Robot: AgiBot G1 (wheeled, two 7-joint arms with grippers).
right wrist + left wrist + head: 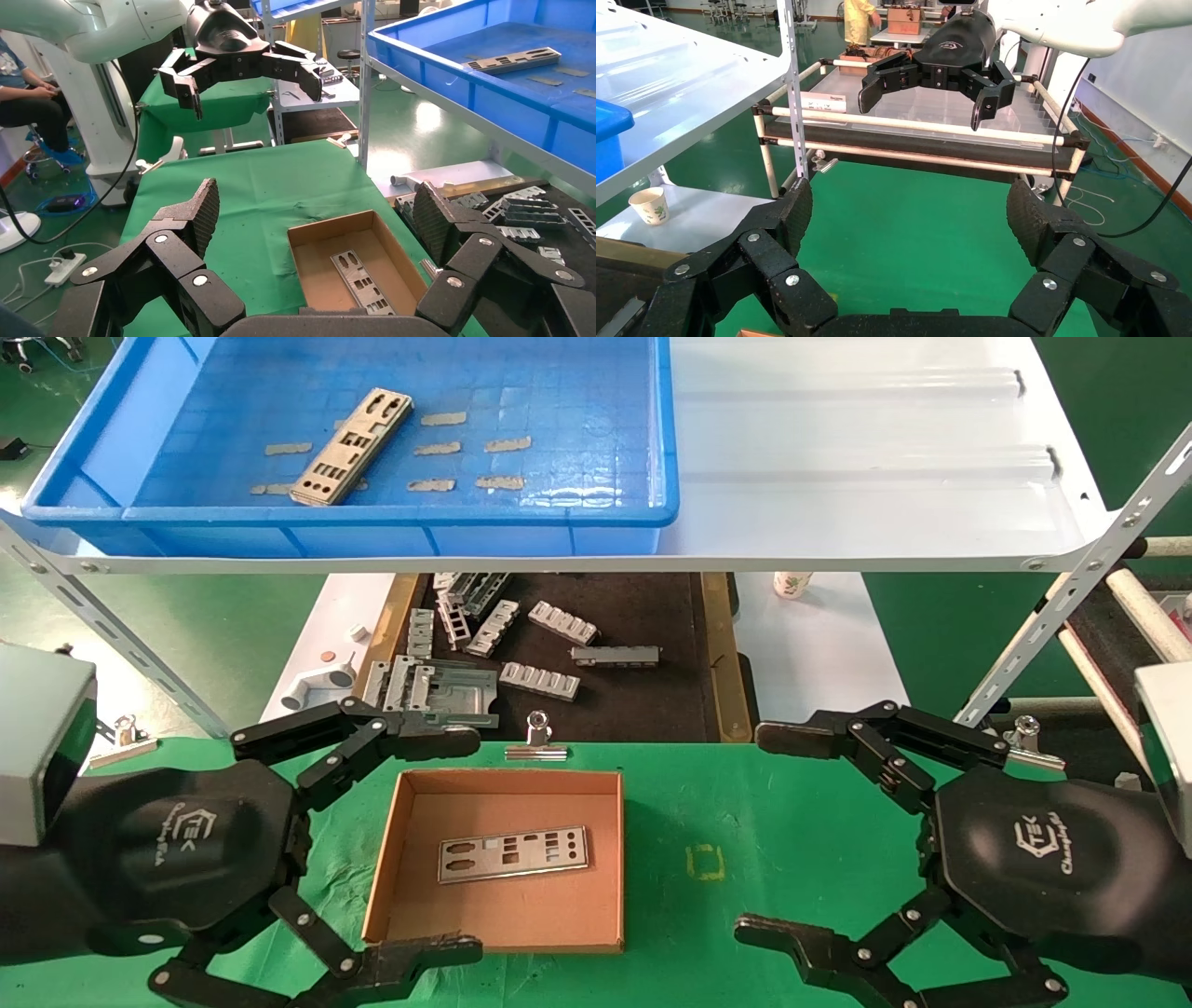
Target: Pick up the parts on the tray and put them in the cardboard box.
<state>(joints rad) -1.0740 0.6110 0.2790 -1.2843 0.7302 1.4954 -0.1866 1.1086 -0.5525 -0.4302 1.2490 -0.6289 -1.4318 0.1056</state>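
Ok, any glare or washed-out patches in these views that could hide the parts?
Head view: overhead lights streak across the white shelf and sheen the tray floor, yet the part in the tray and the part in the cardboard box read clearly. Left wrist view: the shelf is blown white. Right wrist view: a bright spot on the floor only.

Open green cloth (745,803) is lying between the spread left gripper (453,845) and right gripper (765,831); ahead of both, the white shelf (838,523) edge and its slanted struts (1071,607) are seemingly narrowing the climb.
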